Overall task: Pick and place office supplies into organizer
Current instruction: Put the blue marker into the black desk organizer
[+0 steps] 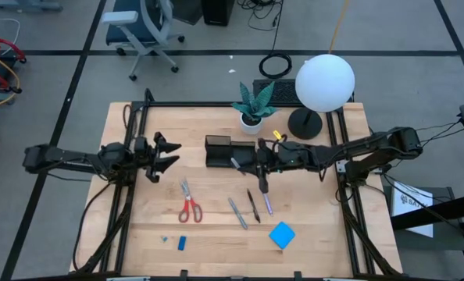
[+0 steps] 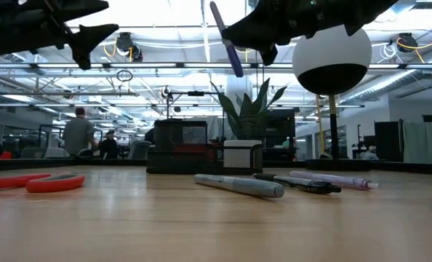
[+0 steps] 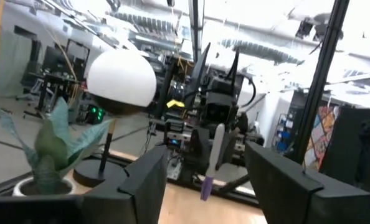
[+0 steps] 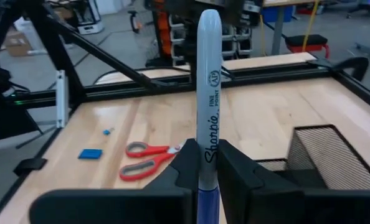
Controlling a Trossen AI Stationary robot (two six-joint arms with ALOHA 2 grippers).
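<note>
My right gripper [image 1: 244, 161] hovers above the table beside the black mesh organizer [image 1: 218, 151] and is shut on a grey marker [image 4: 208, 93]. That marker also shows in the low view [image 2: 225, 40], tilted and high over the table. My left gripper [image 1: 168, 154] is open and in the air, left of the organizer, and touches nothing. Flat on the wood lie the red-handled scissors [image 1: 189, 204], three pens [image 1: 252, 206], the blue square pad [image 1: 282, 235] and the small blue eraser [image 1: 182, 243]. My right gripper pinches the marker's barrel [image 4: 208, 154] between its two fingers [image 4: 188, 167], near the marker's lower, purplish end. The fingers reach level from the table's right side and lie across the marker. It is lifted clear of the table and stands nearly upright, slightly tilted.
A white plant pot [image 1: 251, 119] and a lamp with a white globe [image 1: 324, 81] stand at the far edge behind the organizer. Black frame rails [image 1: 349, 195] run along both sides of the table. People stand far off in the room [image 2: 78, 132].
</note>
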